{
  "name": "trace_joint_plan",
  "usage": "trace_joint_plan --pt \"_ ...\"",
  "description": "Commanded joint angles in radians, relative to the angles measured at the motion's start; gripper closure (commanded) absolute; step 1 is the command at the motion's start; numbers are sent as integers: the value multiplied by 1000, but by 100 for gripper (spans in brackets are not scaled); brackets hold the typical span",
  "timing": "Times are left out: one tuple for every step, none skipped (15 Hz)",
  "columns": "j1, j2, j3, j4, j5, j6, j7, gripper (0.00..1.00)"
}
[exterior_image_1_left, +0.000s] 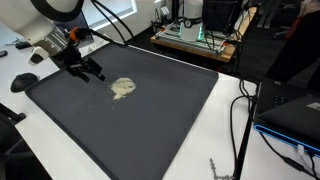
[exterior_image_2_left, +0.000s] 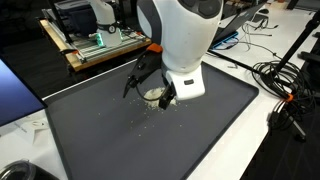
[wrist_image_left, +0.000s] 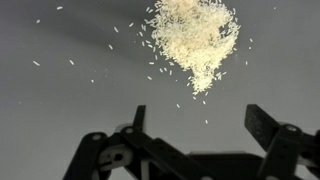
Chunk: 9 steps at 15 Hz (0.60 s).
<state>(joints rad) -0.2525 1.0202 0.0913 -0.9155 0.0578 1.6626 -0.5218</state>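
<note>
A small heap of pale rice-like grains (exterior_image_1_left: 123, 88) lies on a dark grey mat (exterior_image_1_left: 150, 125). It fills the upper middle of the wrist view (wrist_image_left: 195, 35), with loose grains scattered to its left and below. In an exterior view much of it (exterior_image_2_left: 152, 96) shows behind the arm. My gripper (exterior_image_1_left: 93, 72) hangs well above the mat, beside the heap, a short way off it. Its two black fingers stand wide apart in the wrist view (wrist_image_left: 200, 118) with nothing between them.
The mat (exterior_image_2_left: 200, 120) lies on a white table (exterior_image_1_left: 230, 150). Black cables (exterior_image_2_left: 285, 85) lie on the table beside the mat. A wooden bench with electronics (exterior_image_1_left: 195, 38) stands behind. A laptop (exterior_image_1_left: 295, 115) sits at the table's edge. A round black object (exterior_image_1_left: 22, 82) lies near the arm.
</note>
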Motion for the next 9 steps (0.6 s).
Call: trace_joint_plan --pt "-71 -47 37 -83 66 82 -66 0" --pt "-89 -57 46 -105 82 110 -79 0" --pt "-108 -73 55 -140 101 150 -94 0" --pt "-123 -85 62 -171 116 187 -107 0" --pt "-140 -109 69 -221 131 231 -122 0" --pt "-156 -128 75 -262 144 266 -134 0" --pt "-175 -157 83 -319 162 307 -150 0" --pt "-193 -178 91 -358 181 338 -165 0" --pt "-210 -201 97 -402 197 367 -181 0"
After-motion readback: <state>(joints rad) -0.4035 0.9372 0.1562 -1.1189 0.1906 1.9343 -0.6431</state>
